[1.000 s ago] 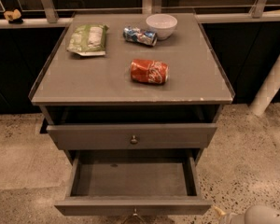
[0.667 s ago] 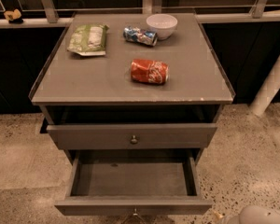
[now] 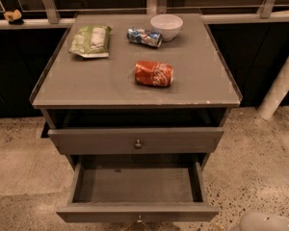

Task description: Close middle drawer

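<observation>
The middle drawer (image 3: 137, 183) is pulled far out of the grey cabinet, showing a shallow, empty grey box. Its flat front (image 3: 86, 212) is at the bottom of the view, with the small metal knob (image 3: 138, 220) at its centre. Above it, the top drawer (image 3: 96, 140) with its own round knob (image 3: 138, 143) stands slightly out. The lowest drawer is hidden. My arm (image 3: 266, 222) shows only as a pale rounded shape at the bottom right corner, to the right of the middle drawer's front and apart from it.
On the cabinet top (image 3: 86, 81) lie a red can (image 3: 154, 73) on its side, a blue can (image 3: 143, 36), a white bowl (image 3: 166, 26) and a green snack bag (image 3: 90, 40). A white post (image 3: 279, 90) stands at the right. Speckled floor (image 3: 260, 167) surrounds the cabinet.
The pale shape at the bottom right has crept slightly left into view. The drawers and the objects on top have not moved.
</observation>
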### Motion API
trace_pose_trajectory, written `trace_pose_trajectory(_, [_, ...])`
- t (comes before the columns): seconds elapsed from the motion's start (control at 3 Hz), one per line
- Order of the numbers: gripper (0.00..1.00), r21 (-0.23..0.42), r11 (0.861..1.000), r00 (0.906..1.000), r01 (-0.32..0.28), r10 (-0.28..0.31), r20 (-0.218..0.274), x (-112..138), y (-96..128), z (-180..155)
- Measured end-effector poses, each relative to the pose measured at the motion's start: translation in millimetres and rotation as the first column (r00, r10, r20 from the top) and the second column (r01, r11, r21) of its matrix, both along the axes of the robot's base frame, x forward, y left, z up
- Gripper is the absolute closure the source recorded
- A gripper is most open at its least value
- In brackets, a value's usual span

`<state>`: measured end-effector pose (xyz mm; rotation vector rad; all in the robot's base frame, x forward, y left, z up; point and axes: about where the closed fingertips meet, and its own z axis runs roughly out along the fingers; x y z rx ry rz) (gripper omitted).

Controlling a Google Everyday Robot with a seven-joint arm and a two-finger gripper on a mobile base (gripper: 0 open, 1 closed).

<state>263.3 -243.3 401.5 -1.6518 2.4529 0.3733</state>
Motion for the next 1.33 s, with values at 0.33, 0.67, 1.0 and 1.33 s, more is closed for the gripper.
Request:
trace_pose_trajectory(0.33, [0.00,0.034,0.999,0.9987,-0.029,0.027,0.042,18,11,7])
trace_pose_trajectory(0.67, [0.00,0.097,0.994,0.9960,-0.056,0.048,0.075,43,27,17])
trace_pose_trajectory(1.0, [0.00,0.158,0.986,0.9965,-0.059,0.048,0.069,71,41,17])
trace_pose_trajectory(1.33, [0.00,0.200,0.979,0.9994,-0.026,0.021,0.027,92,49,-2])
